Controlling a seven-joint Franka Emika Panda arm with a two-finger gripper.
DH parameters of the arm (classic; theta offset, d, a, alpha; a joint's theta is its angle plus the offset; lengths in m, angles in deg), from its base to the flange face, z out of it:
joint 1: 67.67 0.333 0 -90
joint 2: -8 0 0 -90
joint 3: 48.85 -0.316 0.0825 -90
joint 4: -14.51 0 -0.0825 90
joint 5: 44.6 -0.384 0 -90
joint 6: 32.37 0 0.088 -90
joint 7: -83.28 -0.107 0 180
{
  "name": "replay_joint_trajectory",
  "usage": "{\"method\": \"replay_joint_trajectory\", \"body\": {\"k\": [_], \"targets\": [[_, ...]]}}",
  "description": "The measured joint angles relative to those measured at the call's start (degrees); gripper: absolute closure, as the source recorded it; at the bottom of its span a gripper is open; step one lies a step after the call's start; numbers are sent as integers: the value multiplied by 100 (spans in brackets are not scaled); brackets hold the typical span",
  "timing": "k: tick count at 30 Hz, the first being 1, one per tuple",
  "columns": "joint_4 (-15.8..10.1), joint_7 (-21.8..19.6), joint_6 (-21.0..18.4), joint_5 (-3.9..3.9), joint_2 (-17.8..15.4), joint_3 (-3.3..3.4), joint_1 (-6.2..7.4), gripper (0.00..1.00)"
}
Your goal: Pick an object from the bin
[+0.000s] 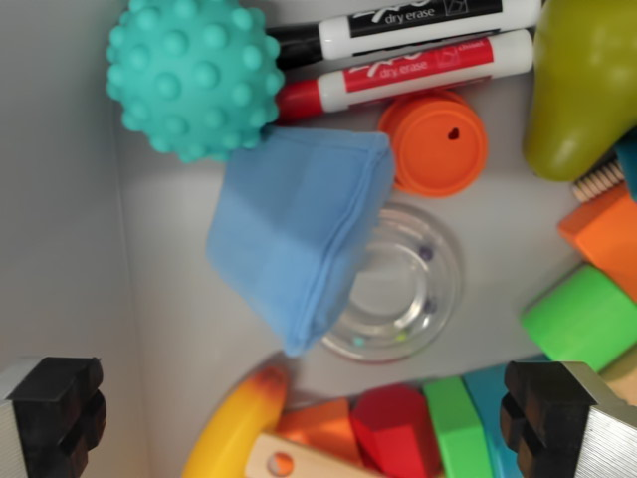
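Note:
I look straight down into a white bin. A stuffed blue fabric block lies in the middle, partly covering a clear round disc. A teal bumpy ball sits at the top left. Beside it lie a black dry erase marker and a red dry erase marker. An orange lid rests below them. My gripper is open, its black fingertips at the bottom corners, above the toys and holding nothing.
An olive green pear shape fills the top right. A green cylinder and an orange block lie at the right. A yellow banana, red, green and orange blocks crowd the bottom. The bin wall rises on the left.

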Motion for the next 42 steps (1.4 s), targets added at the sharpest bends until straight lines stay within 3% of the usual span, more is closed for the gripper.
{"method": "replay_joint_trajectory", "body": {"k": [22,42], "targets": [[-17,-1,834,5,824,62,45,0],[91,-1,1155,5,1249,90,68,0]]}}
